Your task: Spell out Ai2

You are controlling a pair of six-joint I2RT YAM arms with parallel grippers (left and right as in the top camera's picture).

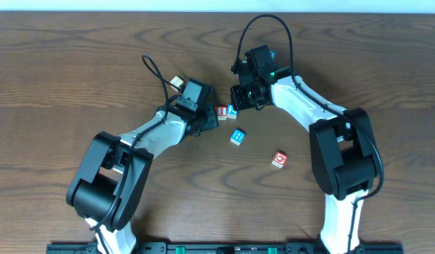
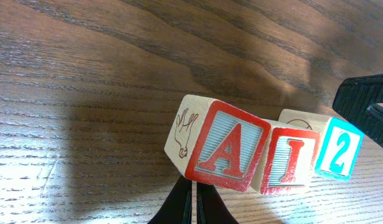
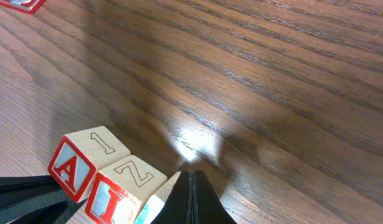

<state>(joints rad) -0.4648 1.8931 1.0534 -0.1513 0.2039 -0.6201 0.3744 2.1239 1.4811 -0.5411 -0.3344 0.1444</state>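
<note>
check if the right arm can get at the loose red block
Probably yes. The red block lies alone with nothing over it or against it. The right gripper, shut beside the letter row, would need to swing back toward its own base to reach it.

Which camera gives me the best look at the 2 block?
Left wrist: the 2 block faces it almost squarely, with the blue numeral legible. Overhead shows only a small blue patch. Right wrist catches just a teal sliver at the bottom edge.
</note>
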